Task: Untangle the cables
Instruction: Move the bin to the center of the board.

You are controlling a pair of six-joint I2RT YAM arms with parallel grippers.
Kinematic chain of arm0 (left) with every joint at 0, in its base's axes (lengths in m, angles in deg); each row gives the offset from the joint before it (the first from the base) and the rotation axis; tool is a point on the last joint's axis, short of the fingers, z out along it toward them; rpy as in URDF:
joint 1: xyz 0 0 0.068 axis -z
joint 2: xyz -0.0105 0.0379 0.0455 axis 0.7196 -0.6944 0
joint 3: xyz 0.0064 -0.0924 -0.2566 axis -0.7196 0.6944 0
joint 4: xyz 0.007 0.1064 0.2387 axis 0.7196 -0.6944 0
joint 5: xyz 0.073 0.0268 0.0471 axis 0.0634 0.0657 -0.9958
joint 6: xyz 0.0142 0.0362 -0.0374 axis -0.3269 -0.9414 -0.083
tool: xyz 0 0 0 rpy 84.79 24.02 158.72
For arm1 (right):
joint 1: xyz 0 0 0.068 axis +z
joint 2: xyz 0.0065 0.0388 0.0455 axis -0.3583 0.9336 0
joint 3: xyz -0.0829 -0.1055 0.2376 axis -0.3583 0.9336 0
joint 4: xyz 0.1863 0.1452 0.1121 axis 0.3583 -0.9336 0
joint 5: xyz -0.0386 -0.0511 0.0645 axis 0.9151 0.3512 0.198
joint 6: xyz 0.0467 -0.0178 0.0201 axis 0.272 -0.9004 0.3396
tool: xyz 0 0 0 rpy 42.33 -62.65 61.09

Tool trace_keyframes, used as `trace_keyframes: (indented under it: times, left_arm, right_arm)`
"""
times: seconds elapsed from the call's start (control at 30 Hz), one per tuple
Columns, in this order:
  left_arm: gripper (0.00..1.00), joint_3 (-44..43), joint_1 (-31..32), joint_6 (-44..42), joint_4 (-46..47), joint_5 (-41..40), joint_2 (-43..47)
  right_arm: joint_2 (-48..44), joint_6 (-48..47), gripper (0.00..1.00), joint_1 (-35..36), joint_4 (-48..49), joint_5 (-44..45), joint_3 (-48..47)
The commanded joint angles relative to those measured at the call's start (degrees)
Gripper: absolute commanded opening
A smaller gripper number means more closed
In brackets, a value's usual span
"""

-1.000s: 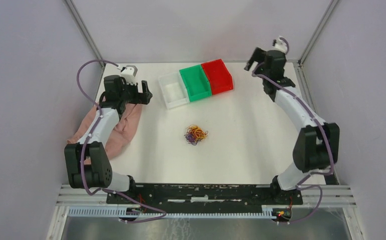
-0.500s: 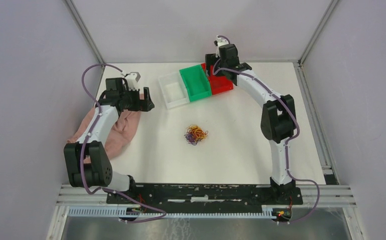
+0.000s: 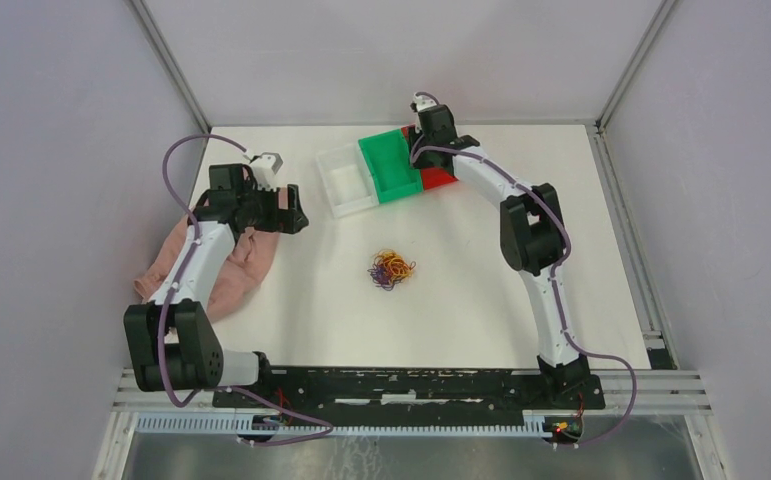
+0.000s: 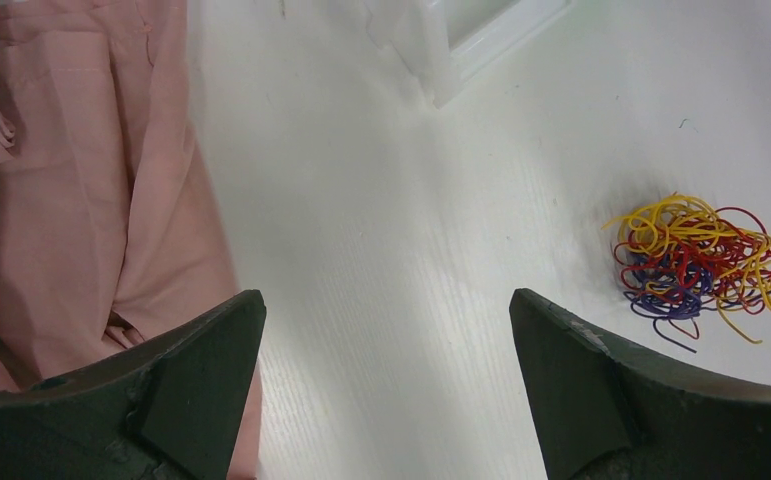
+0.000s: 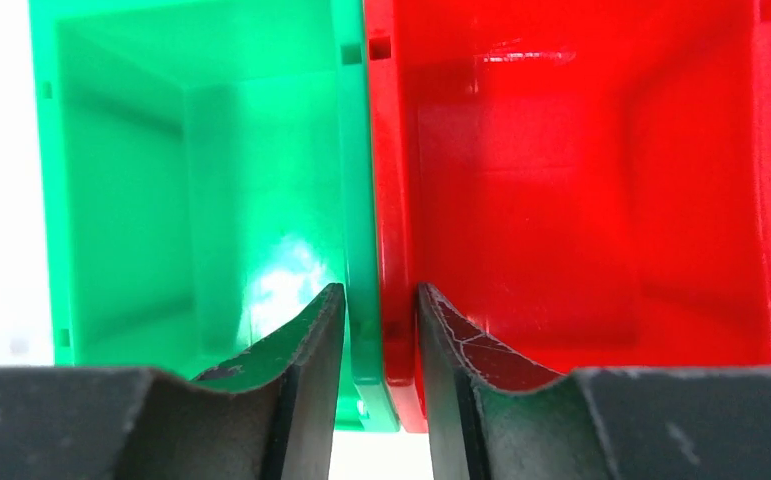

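The pink cloth [image 4: 71,180] lies at the left edge of the table [image 3: 461,300]. The left gripper [image 4: 386,298] hovers just right of it, fingers spread wide, holding nothing. The cables [image 3: 392,268] lie in one tangled heap at table centre, apart from both grippers. At the far side, the right gripper [image 5: 381,295] straddles the adjoining walls of the green bin [image 5: 191,150] and red bin [image 5: 581,170], fingers narrowed; whether they grip cannot be told.

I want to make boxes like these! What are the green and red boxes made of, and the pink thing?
The green box and red box look like hard, glossy plastic: light glints off their smooth walls. The pink cloth looks like soft, matte fabric, because it lies in folds and creases.
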Motion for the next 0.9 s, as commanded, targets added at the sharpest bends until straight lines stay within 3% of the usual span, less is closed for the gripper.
trace_keyframes:
  times: [0.0,0.33,0.73,0.87]
  left_arm:
    - [0.99,-0.81,-0.11,-3.11,0.15,1.53,2.76]
    - [0.99,-1.40,-0.09,-3.99,-1.00,2.53,5.12]
    - [0.99,1.93,-0.13,-7.52,-5.73,5.87,11.48]
    - [0.99,3.39,-0.08,-8.68,-6.56,7.29,12.89]
  right_arm:
    - [-1.08,1.87,0.35,1.17,0.71,4.93,-1.09]
    - [-10.45,5.24,0.11,4.51,5.51,12.14,14.09]
    - [-26.21,14.12,0.03,7.19,5.84,17.32,34.24]
    - [-28.18,17.89,0.07,8.55,8.17,20.46,38.80]
